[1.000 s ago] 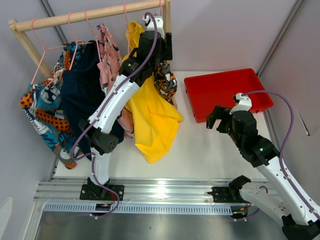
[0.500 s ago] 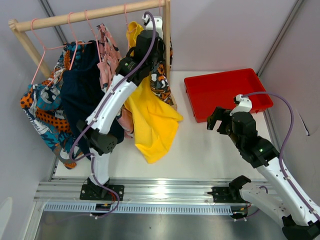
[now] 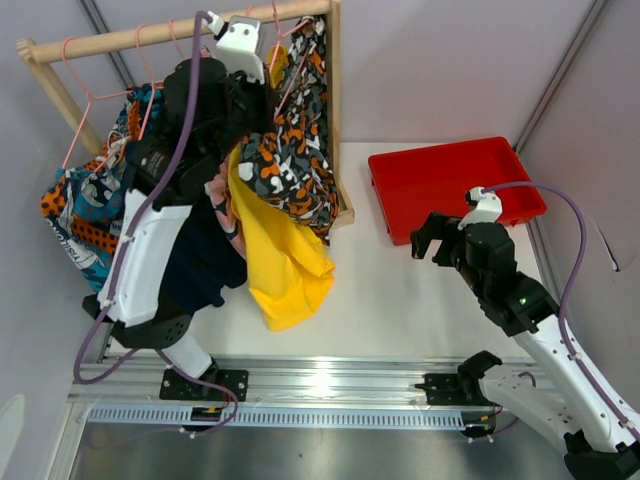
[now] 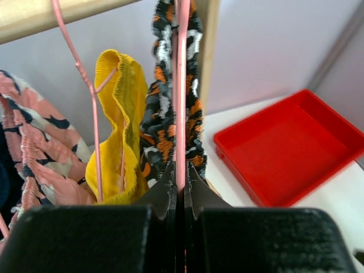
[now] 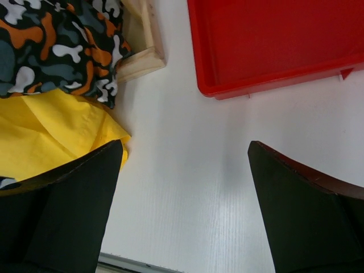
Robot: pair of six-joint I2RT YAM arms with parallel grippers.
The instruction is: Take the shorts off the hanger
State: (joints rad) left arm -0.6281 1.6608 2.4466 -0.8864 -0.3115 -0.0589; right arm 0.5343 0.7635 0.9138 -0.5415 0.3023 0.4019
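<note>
Left end effector (image 4: 179,198) on hanger (image 4: 182,85) (pink)

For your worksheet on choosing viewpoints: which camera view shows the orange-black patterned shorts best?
The top external view: the orange-black shorts show almost whole, hanging at the right end of the rail. The left wrist view shows only their bunched waistband on the pink hanger; the right wrist view, only a lower corner.
</note>
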